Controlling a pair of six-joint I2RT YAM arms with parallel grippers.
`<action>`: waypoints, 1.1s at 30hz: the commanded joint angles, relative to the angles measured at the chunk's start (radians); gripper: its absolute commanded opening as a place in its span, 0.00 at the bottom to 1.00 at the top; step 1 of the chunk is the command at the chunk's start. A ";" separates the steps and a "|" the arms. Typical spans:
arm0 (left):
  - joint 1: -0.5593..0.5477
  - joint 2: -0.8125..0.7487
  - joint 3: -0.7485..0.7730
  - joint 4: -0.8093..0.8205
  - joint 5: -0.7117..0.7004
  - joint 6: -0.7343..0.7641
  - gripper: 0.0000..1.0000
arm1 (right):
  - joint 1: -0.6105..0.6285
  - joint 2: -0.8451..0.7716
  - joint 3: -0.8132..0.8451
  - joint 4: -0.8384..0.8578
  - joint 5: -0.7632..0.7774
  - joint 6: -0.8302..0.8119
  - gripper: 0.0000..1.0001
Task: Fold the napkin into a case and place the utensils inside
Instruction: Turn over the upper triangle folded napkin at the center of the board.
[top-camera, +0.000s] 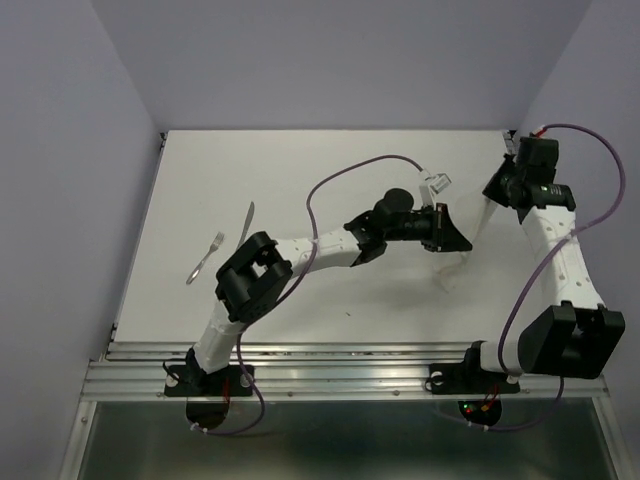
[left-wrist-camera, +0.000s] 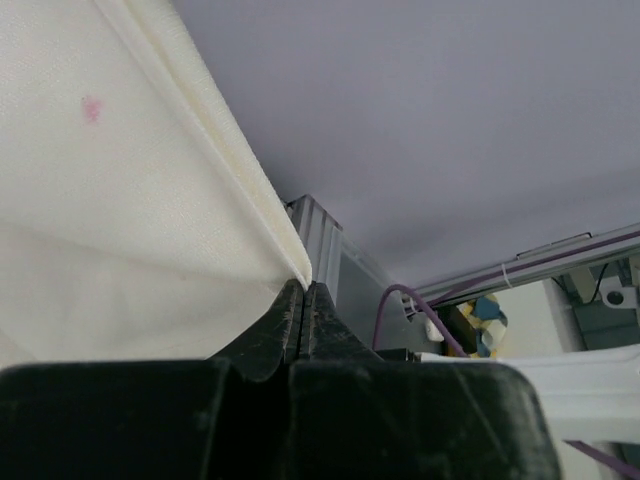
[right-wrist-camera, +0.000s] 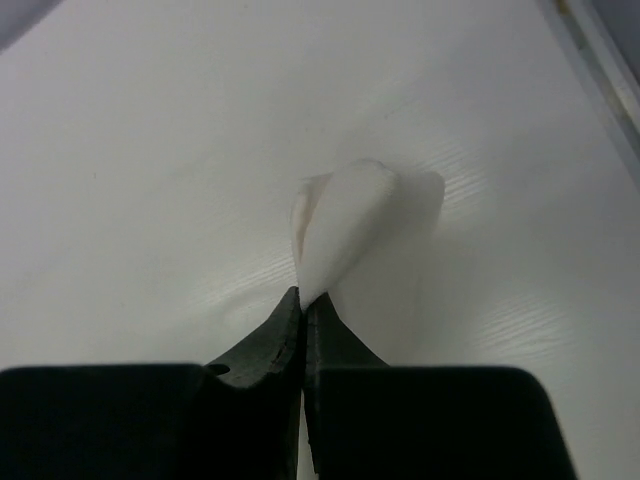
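Observation:
The white napkin (top-camera: 476, 232) hangs lifted off the table between my two grippers at the right of the top view. My left gripper (top-camera: 458, 238) is shut on one folded corner of it (left-wrist-camera: 150, 200), its tips (left-wrist-camera: 304, 288) pinched on the edge. My right gripper (top-camera: 497, 196) is shut on another corner (right-wrist-camera: 345, 230), with its tips (right-wrist-camera: 304, 296) closed on the cloth above the tabletop. A knife (top-camera: 246, 220) and a fork (top-camera: 205, 258) lie side by side on the table at the left, far from both grippers. I see no folded case.
The white table (top-camera: 330, 170) is walled at the back and on both sides. A metal rail (top-camera: 350, 365) runs along the near edge by the arm bases. Purple cables (top-camera: 350, 175) loop above both arms.

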 joint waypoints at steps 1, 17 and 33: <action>-0.107 0.029 0.204 -0.189 0.182 0.089 0.00 | -0.073 -0.095 0.094 0.095 0.120 -0.035 0.01; -0.128 0.007 -0.191 0.956 0.219 -0.574 0.00 | 0.028 -0.026 0.284 -0.053 -0.002 -0.118 0.01; 0.034 -0.145 -0.810 1.173 0.053 -0.503 0.00 | 0.411 0.333 0.161 0.214 -0.005 -0.010 0.01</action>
